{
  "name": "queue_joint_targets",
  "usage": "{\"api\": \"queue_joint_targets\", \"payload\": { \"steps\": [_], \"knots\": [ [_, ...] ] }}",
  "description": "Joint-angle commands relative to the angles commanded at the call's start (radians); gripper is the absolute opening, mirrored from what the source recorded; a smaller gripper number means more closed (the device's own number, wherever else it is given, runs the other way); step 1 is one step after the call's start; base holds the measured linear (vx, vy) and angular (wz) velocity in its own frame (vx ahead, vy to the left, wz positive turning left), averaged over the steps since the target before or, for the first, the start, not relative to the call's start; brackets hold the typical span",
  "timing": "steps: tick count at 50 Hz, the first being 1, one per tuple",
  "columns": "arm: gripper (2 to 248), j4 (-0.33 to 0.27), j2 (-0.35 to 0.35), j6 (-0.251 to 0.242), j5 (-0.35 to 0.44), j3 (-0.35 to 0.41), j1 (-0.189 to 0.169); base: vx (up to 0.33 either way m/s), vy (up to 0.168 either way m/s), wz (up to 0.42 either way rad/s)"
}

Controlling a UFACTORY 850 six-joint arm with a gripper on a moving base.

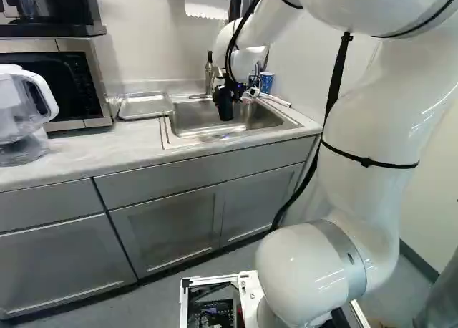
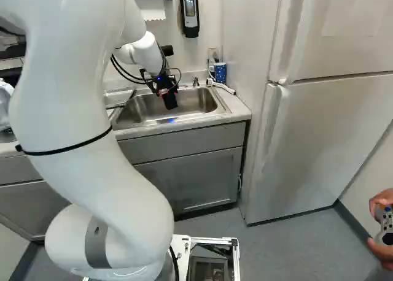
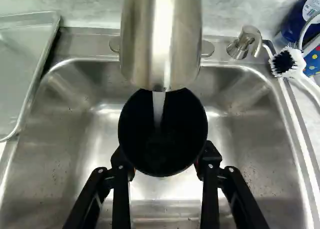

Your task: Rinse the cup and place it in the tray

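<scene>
Black cup [image 3: 170, 156], silver-grey sink [image 3: 260, 154]

no legible text, unreadable white label [image 3: 312, 7], on blue container [image 3: 295, 20]

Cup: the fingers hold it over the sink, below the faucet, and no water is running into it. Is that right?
Not quite: in the wrist view, water is running from the faucet into the cup. The fingers do hold it over the sink, below the faucet.
</scene>
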Motion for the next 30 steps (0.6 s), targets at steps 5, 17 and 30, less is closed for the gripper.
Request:
{"api": "queue_joint_targets", "payload": {
  "steps": [5, 17, 30],
  "knots": [
    [124, 0.000, 0.000, 0.000, 0.000, 0.000, 0.000, 0.000, 0.000, 0.000],
    [124, 0.000, 0.000, 0.000, 0.000, 0.000, 0.000, 0.000, 0.000, 0.000],
    [124, 0.000, 0.000, 0.000, 0.000, 0.000, 0.000, 0.000, 0.000, 0.000]
  ]
}}
